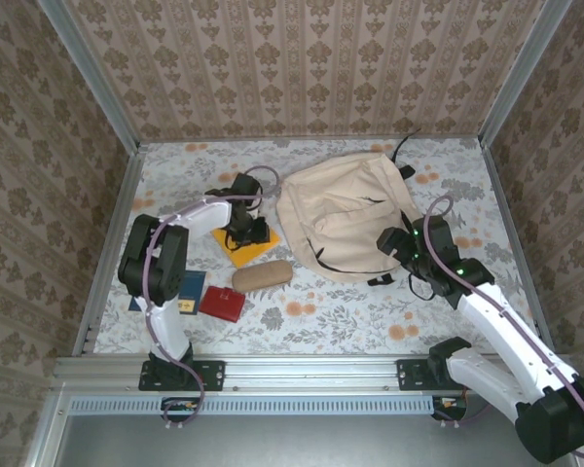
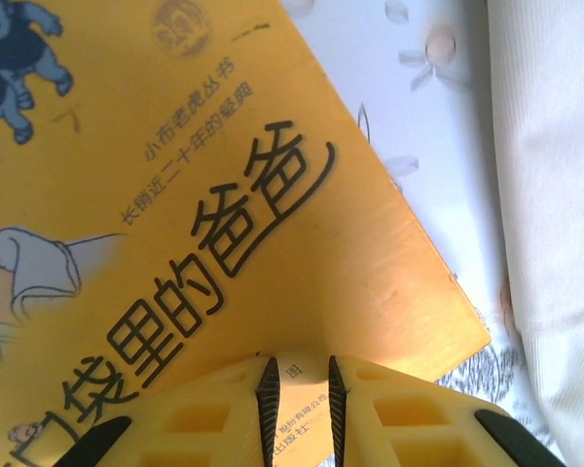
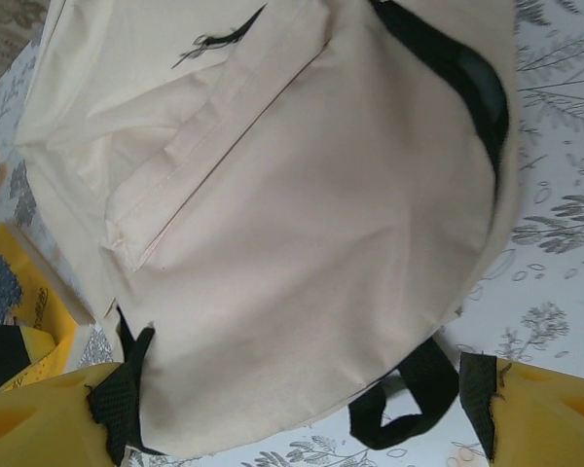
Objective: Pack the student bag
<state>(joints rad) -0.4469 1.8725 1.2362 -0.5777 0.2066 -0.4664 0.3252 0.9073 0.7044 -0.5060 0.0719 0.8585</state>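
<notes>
Student bag (image 1: 343, 212): cream, soft, dark-zippered

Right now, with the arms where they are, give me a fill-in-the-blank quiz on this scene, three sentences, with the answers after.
1. The book at the left gripper has a ____ cover.
2. The right gripper faces the student bag with its jaws ____.
3. The flat item between the blue booklet and the tan case is ____.
Missing words: yellow; open; red.
</notes>
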